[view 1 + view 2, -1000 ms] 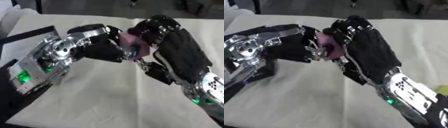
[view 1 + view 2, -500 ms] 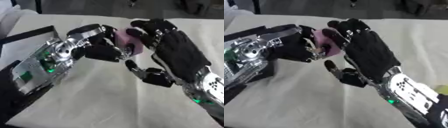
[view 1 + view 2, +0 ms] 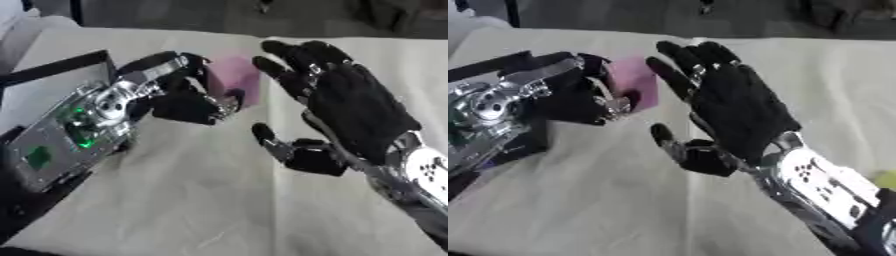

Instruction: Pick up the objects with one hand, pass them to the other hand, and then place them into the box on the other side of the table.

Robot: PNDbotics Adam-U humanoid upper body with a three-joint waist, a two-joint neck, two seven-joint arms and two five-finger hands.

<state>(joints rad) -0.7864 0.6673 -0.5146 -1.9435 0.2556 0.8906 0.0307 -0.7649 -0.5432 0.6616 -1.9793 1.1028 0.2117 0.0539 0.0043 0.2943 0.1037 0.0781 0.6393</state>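
- Pink block [image 3: 234, 77]: held above the cloth-covered table [image 3: 201, 200], in the upper middle of the view, between the two hands. Flat face toward the camera, edges roughly upright; long axis looks near vertical, but part of it is hidden, so not certain.
- Left hand [image 3: 179, 97]: fingers curled round the block's left and lower edge, grasping it. Arm comes in from the lower left; silver joint housing with green lights sits behind the wrist.
- Right hand [image 3: 350, 102]: fingers straight and spread, pointing up and away, palm side facing the block, thumb [image 3: 267, 142] sticking out low toward the left. Released; a strip of cloth shows between its fingers and the block's right edge.
- Open room: bare cloth in front of and below both hands, also across the far right of the table. Left side is crowded by the left arm and a dark-rimmed box [image 3: 61, 75] at the table's left edge.
- Far table edge runs across the top, dark floor beyond.
- Right eye view only: a yellow-green thing [image 3: 883, 179] at the right edge, beside the right forearm; cannot make out what it is. Left eye view shows more of the box's light inside.
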